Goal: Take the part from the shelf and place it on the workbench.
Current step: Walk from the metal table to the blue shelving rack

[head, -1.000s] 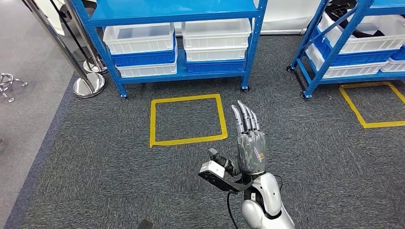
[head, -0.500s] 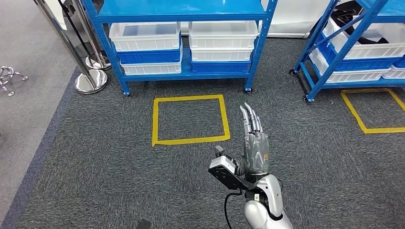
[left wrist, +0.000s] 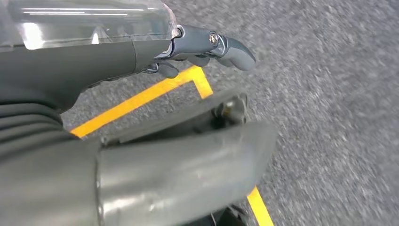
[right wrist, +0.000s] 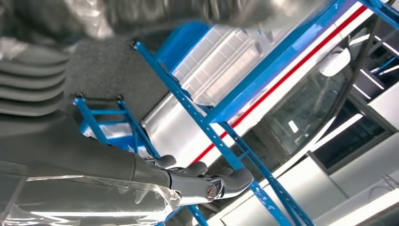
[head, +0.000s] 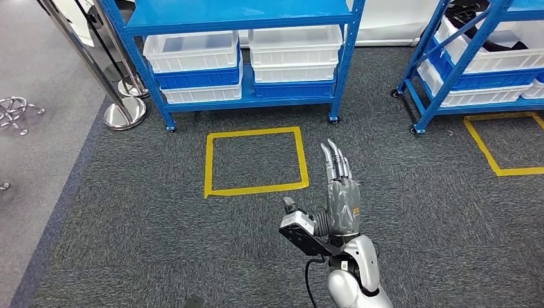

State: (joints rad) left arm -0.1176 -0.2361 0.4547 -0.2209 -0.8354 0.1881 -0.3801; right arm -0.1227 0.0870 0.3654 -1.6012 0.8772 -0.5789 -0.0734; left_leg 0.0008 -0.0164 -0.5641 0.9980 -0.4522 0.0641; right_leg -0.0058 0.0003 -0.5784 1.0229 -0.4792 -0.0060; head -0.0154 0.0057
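A blue shelf [head: 244,96] stands ahead on the grey carpet, its low level carrying white and blue bins [head: 192,51], [head: 294,45]. I cannot make out a part in the bins from here. My right hand [head: 340,192] is raised in front of me, fingers straight and pointing toward the shelf, holding nothing. In the right wrist view the same hand [right wrist: 141,188] has its fingers [right wrist: 226,181] stretched out before the blue frame. My left hand [left wrist: 117,56] hangs over the carpet with fingers [left wrist: 226,44] extended and nothing in it.
A yellow tape square [head: 253,160] marks the carpet between me and the shelf. A second blue shelf [head: 449,64] with bins stands at the right, with another tape square [head: 507,141] before it. Chrome barrier posts [head: 125,112] stand at the left.
The whole picture has shifted a little, so the camera moved. My right hand has turned more edge-on and sits slightly lower, still holding nothing.
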